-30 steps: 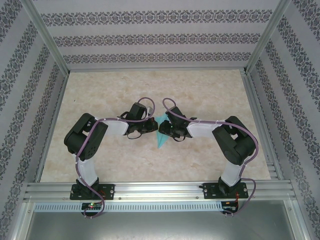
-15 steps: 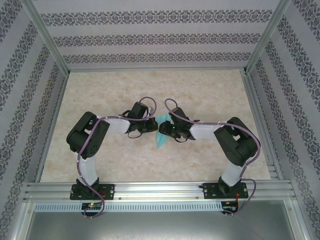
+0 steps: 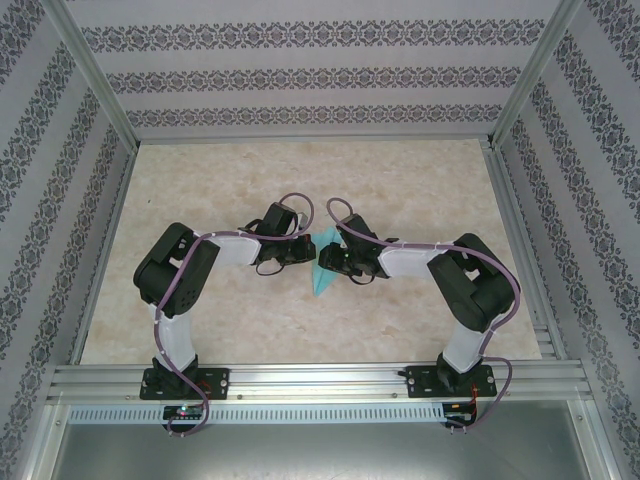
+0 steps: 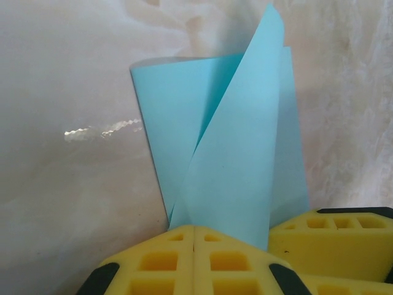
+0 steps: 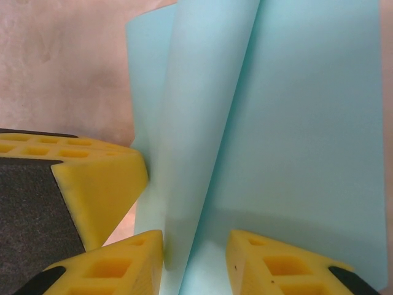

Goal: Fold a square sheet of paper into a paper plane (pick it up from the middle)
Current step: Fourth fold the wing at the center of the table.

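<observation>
Noted part-folded paper (image 4: 233,153) at table (image 3: 400,180) centre, pinched tight at 9 o'clock by left gripper (image 4: 194,236), seemingly as anchor, and straddled at 3 o'clock by right gripper (image 5: 195,258), jaws apart, likely lining up crease.

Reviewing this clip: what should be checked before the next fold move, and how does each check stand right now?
1. Left gripper clamped on the paper: ok, its pads meet at the paper's base.
2. Right gripper straddling a flap: ok, jaws apart, flap between them.
3. Flap pinched by right gripper: not ok.
4. Folds pressed flat: not ok, layers stand loose and curved.
5. Paper clear of the table: cannot tell.
</observation>
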### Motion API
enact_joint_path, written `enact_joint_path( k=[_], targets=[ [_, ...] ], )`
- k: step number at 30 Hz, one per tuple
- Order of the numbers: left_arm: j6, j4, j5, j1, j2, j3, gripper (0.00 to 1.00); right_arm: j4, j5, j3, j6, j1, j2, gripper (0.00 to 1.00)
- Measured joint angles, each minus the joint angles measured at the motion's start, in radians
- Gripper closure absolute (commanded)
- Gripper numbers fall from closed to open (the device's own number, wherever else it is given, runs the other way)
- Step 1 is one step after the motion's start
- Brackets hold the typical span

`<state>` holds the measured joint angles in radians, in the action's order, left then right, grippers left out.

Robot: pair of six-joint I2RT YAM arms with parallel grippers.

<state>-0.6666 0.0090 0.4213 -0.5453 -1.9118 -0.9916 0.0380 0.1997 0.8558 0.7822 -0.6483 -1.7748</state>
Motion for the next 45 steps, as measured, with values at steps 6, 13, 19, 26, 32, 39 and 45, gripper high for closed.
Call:
enact_joint_path(
  k=[6,13,19,26,32,39,45],
  targets=[
    [0.005,-0.001,0.001,0.0,-0.003,-0.003,0.94,0.037,-0.018,0.022,0.0,-0.006,-0.01,0.67],
    [0.008,-0.004,0.013,0.0,-0.011,-0.015,0.93,0.074,-0.039,0.045,0.0,-0.013,-0.02,0.69],
    [0.013,-0.015,0.016,0.0,-0.013,-0.023,0.93,0.094,-0.055,0.058,0.0,-0.019,-0.027,0.69],
    [0.016,-0.023,0.016,0.0,-0.014,-0.027,0.93,0.118,-0.072,0.074,0.001,-0.026,-0.037,0.7],
    [0.021,-0.034,0.021,0.0,-0.014,-0.034,0.9,0.131,-0.077,0.082,0.001,-0.029,-0.04,0.7],
    [0.02,-0.04,0.037,0.0,-0.009,-0.04,0.9,0.147,-0.095,0.094,0.003,-0.037,-0.046,0.7],
    [0.015,-0.045,0.042,0.002,0.009,-0.033,0.9,0.153,-0.102,0.1,0.004,-0.039,-0.051,0.7]
  ],
)
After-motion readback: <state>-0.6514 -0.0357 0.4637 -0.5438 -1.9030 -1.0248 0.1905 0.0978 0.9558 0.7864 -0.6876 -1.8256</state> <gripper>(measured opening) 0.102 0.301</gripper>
